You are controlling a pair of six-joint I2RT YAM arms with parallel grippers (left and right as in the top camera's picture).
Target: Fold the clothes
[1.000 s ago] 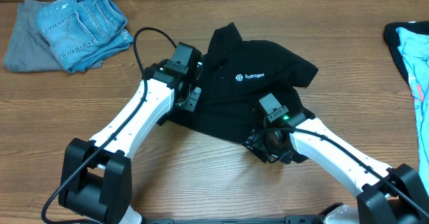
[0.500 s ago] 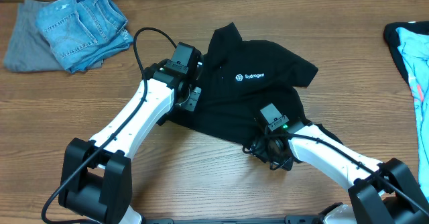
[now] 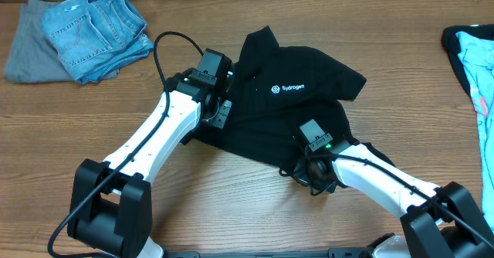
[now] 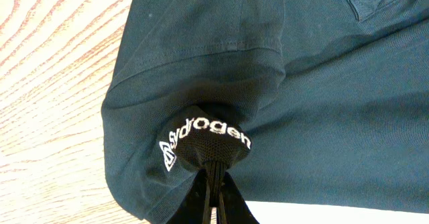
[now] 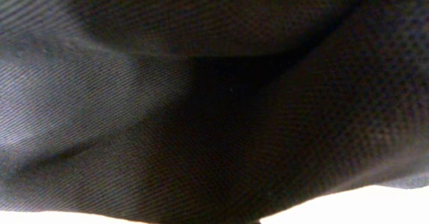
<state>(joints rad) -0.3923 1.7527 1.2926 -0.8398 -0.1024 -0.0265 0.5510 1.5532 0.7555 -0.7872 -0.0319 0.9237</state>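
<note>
A black polo shirt with a white Sydrogen logo lies crumpled in the middle of the wooden table. My left gripper sits at the shirt's left edge. In the left wrist view it is shut on a bunched fold of the shirt that carries a white logo. My right gripper is at the shirt's near edge. The right wrist view is filled with dark shirt fabric, which hides the fingers; the jaws are shut in the cloth.
Folded blue jeans rest on a grey garment at the far left corner. A turquoise and black garment lies at the right edge. Bare wood shows along the front and the left of the table.
My right gripper slid a little toward the shirt's near edge and closed from wide open. The left arm and its hold have not moved.
</note>
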